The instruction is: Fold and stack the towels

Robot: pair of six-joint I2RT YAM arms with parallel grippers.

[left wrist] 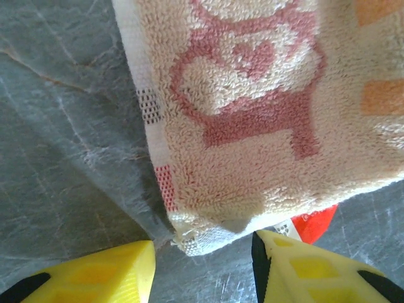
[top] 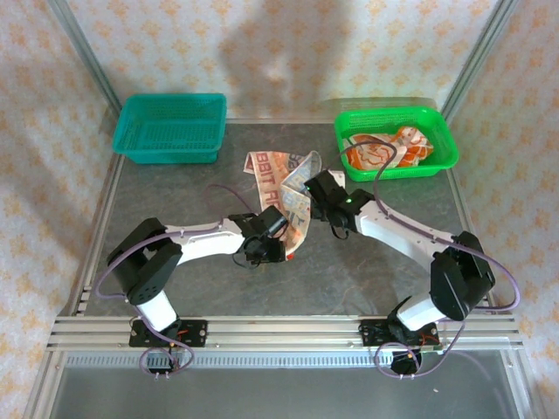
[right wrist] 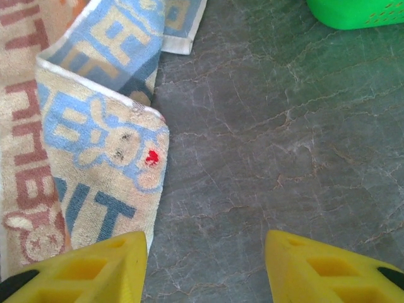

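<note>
Half-open and empty, my left fingers [left wrist: 95,274] straddle a corner [left wrist: 196,237] of the soft, limp towel [left wrist: 252,126], where I'd pinch; my right fingers [right wrist: 328,265] gape empty beside it.

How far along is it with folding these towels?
Nothing looks finished yet: no folded stack is visible. In hand: one towel lies rumpled on the table, with the left gripper open at its near corner and the right gripper open beside its edge. Still left: folding it, plus the crumpled towels in the green basket.
</note>
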